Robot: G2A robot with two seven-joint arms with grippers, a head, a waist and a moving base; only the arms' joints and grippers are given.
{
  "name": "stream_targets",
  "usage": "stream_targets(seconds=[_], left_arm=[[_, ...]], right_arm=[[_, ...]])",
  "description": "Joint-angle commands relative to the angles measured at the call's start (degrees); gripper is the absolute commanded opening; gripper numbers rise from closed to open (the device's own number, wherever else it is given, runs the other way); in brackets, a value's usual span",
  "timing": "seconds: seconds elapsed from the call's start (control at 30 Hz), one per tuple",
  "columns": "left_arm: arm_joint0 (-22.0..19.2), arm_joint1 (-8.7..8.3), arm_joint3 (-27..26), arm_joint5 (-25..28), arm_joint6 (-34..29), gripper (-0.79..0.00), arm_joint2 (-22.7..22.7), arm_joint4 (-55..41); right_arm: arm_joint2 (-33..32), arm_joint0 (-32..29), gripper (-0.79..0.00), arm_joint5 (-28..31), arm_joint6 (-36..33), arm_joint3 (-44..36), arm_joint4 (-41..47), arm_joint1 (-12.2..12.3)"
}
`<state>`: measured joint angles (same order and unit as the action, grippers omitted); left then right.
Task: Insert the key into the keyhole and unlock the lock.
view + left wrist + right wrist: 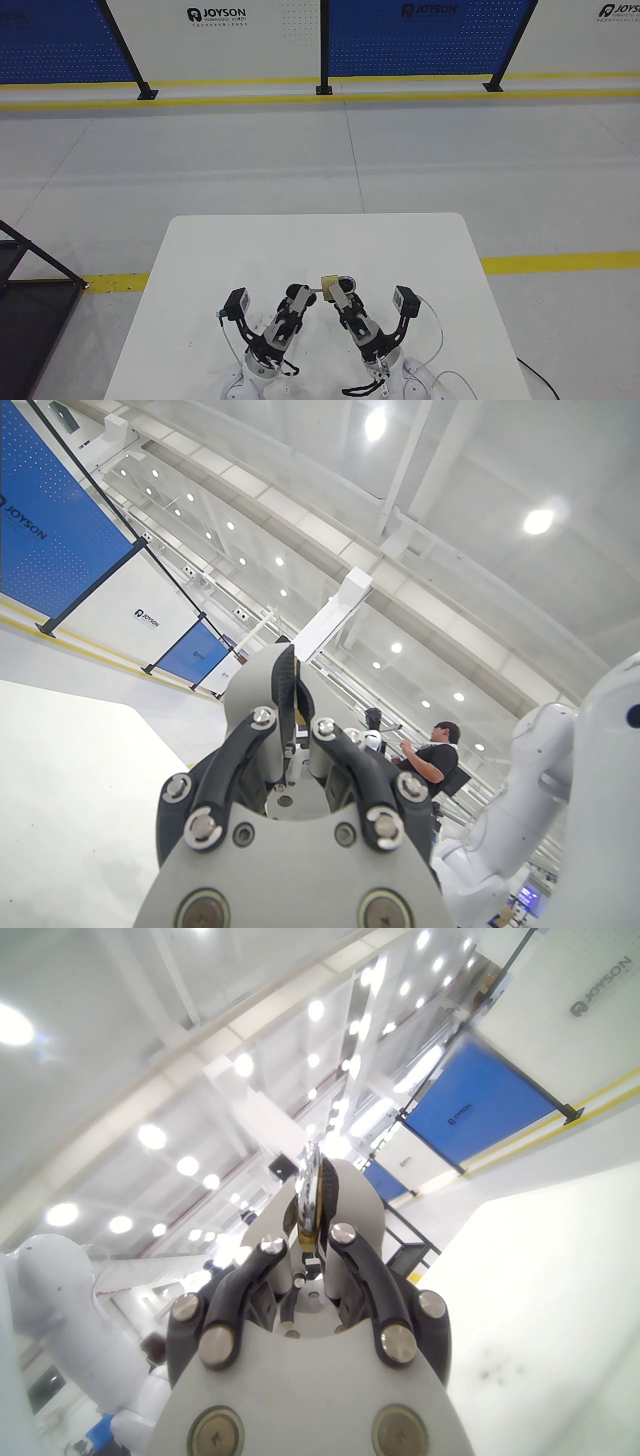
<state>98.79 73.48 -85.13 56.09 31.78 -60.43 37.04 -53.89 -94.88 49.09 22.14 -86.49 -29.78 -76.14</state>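
My right gripper [311, 1185] clamps the lock [307, 1210], my left gripper [293, 672] pinches the key [298, 711], so I should align them squarely before pushing.

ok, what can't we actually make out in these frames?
Key: left wrist view, left end effector pads cover all but a sliver.
Keyhole: right wrist view, lock sits edge-on in right end effector; its face is hidden.
Key in keyhole or not: top view, too small to tell.
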Motion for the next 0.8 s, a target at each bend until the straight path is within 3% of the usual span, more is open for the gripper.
stream_targets(seconds=[0.0,0.6,0.63,0.73,0.77], left_arm=[[0.01,0.09,-0.04,-0.09,0.05,-0.785,0.04,0.0],[-0.61,1.21,0.49,-2.26,1.55,-0.785,1.01,2.19],[-0.57,1.26,0.48,-2.3,1.7,-0.588,1.04,2.37],[-0.44,1.36,0.46,-2.39,2.0,-0.425,1.01,2.78],[-0.39,1.39,0.43,-2.42,2.03,-0.419,0.99,2.93]], right_arm=[[-0.04,-0.12,-0.785,-0.64,-0.61,-0.46,0.44,0.0],[-0.13,-0.6,-0.785,-1.69,-0.77,-0.79,-0.4,-0.36],[-0.19,-0.6,-0.785,-1.65,-0.71,-0.79,-0.33,-0.38],[-0.31,-0.66,-0.785,-1.54,-0.8,-0.77,-0.32,-0.4],[-0.34,-0.69,-0.785,-1.51,-0.83,-0.79,-0.32,-0.41]])
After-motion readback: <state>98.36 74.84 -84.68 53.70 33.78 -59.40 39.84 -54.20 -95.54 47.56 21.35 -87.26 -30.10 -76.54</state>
